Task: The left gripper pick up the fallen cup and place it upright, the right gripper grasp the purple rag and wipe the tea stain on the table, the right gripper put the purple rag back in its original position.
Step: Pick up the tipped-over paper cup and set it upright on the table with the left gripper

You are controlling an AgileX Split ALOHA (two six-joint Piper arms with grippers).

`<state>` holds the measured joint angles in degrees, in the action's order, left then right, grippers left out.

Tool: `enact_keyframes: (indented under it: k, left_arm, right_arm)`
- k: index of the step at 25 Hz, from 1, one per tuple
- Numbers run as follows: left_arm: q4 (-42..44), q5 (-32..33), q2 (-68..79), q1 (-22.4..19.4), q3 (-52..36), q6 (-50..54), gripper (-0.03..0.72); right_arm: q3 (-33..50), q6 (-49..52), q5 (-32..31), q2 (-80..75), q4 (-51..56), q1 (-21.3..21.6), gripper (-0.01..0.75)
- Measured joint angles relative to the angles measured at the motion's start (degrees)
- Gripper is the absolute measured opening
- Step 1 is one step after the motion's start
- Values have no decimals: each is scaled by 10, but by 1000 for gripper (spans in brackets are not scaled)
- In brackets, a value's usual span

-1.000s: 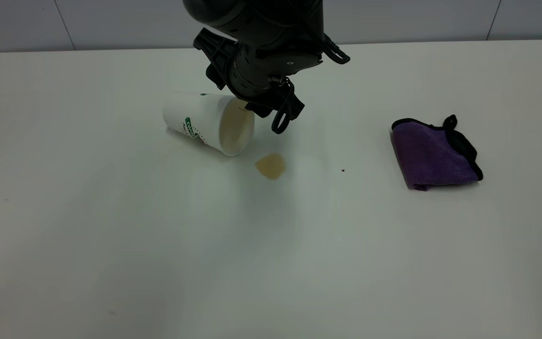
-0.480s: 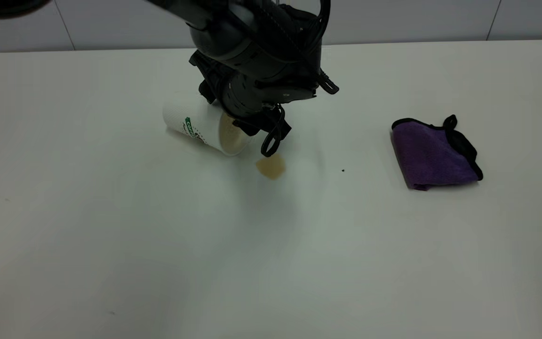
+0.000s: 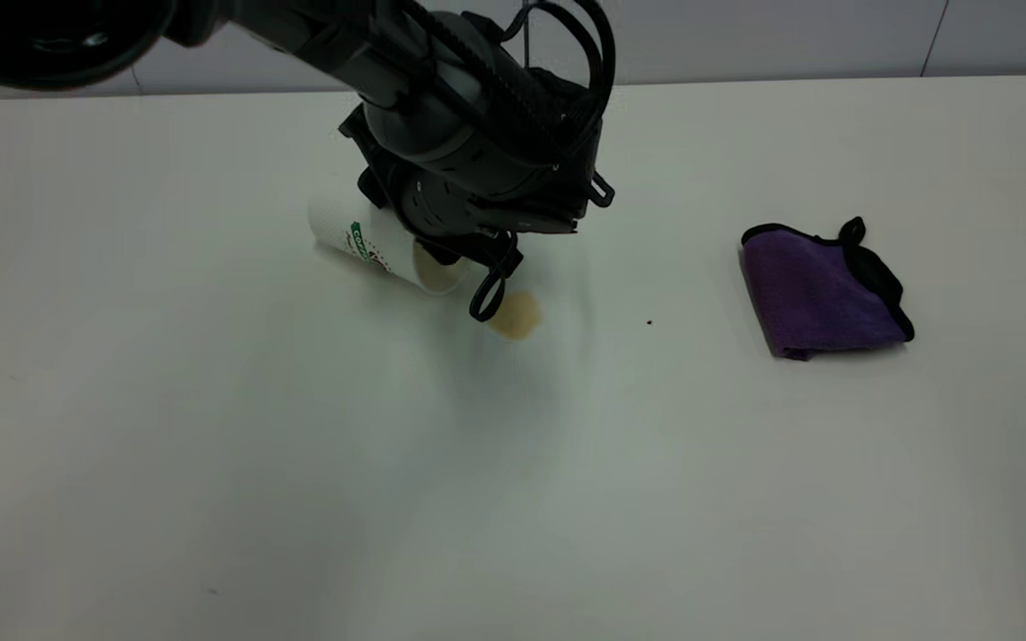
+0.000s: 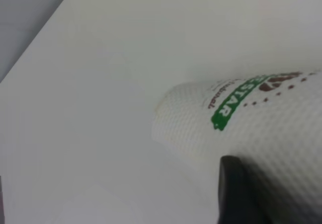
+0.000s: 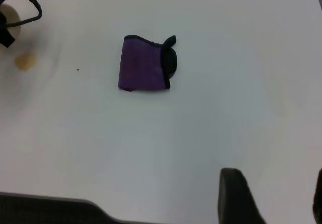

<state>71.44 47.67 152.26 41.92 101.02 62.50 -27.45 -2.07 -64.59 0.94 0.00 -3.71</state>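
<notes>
Left gripper: the left gripper had dropped lower over the last second and sat right on top of the cup's mouth end, its bulk hiding most of the rim.
Jaws, left: still mostly open, but could not tell whether they were moving; only one dark finger showed in the left wrist view, lying against the cup's dimpled wall.
Cup: the cup lay on its side where it had been all along, base pointing away from the stain and mouth towards it; no lift yet.
Tea stain: the tea stain sat just beside the cup's mouth, and a dangling black cable loop had come down to overlap its near edge.
Purple rag: the purple rag lay untouched, well apart from the cup on the far side of the stain.
Right gripper: the right gripper hung high, well away from the cup, fingers part open and holding nothing.
Table: the table looked dry apart from the one blotch.
Meaning: the descent looked finished and a grasp seemed imminent; uprighting, wiping and returning the rag all remained.
</notes>
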Motion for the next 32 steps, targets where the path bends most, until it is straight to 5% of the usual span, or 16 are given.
enact_keyframes:
  k: [10, 19, 32]
  left_arm:
    - [26, 54, 2, -6, 5, -9, -17]
    - [-100, -6, -85, -39, 5, -169, -27]
    - [-629, -6, -167, -192, 6, -680, -27]
  right_arm:
    - [0, 0, 0, 0, 0, 0, 405]
    - [0, 0, 0, 0, 0, 0, 405]
    - [0, 0, 0, 0, 0, 0, 405]
